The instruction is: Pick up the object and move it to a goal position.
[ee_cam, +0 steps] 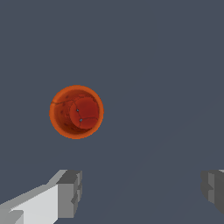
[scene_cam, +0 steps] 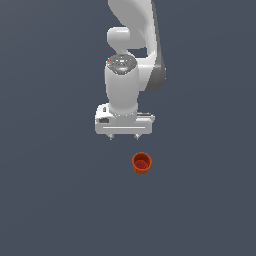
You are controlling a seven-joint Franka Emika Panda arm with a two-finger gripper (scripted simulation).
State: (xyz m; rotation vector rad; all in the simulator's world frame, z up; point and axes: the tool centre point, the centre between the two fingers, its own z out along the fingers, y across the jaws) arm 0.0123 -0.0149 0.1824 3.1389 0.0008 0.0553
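The object is a small orange-red round cup (scene_cam: 142, 162) with a darker hollow inside, standing upright on the grey floor. In the exterior view it sits a little below my white gripper (scene_cam: 124, 137) and slightly toward that view's right. The gripper is open, its two short fingertips spread wide with nothing between them. In the wrist view I look straight down into the cup (ee_cam: 76, 112), which lies apart from both grey fingers (ee_cam: 70, 194) and outside the gap between them.
A flat dark grey surface (scene_cam: 50, 200) fills both views. The white arm (scene_cam: 132, 40) rises above the gripper toward the exterior view's top. No goal marker shows.
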